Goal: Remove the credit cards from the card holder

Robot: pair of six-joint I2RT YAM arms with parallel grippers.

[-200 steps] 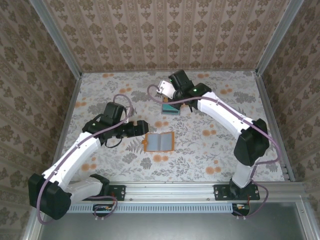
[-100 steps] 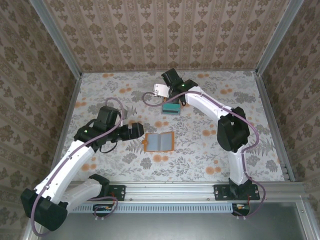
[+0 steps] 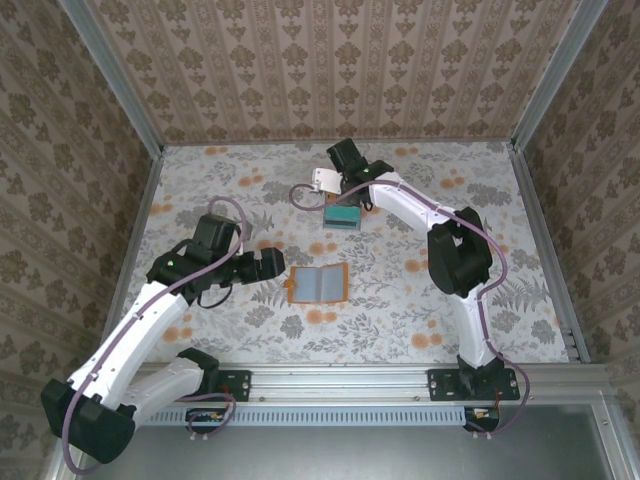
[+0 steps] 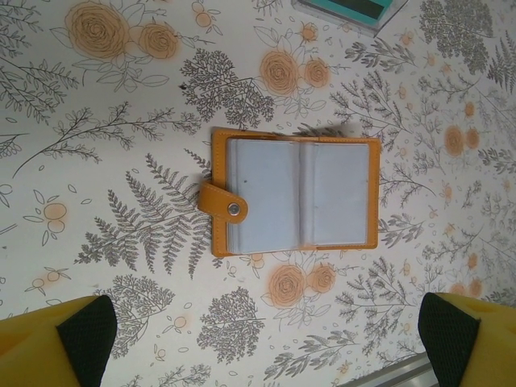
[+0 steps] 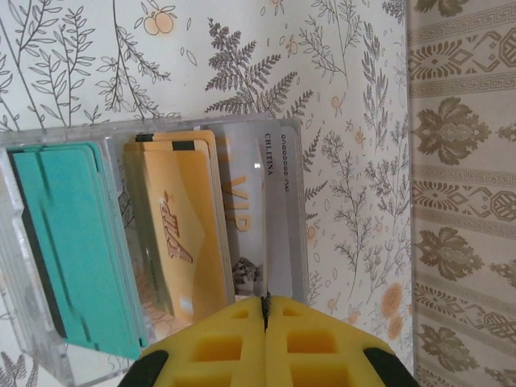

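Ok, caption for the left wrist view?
Open holder flat on the floral table, blue-grey panels up; left gripper hovering, jaws wide.

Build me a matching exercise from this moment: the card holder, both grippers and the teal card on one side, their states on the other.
Things:
1. card holder
2. left gripper
3. right gripper
4. teal-green card

States:
A. shut on the whitish card
B. lying flat on the table, farther back than the holder
C. spread open, pale blue-grey panel facing up
D. open, fingers wide apart, holding nothing

Pairs: 1-C, 2-D, 3-A, 4-B
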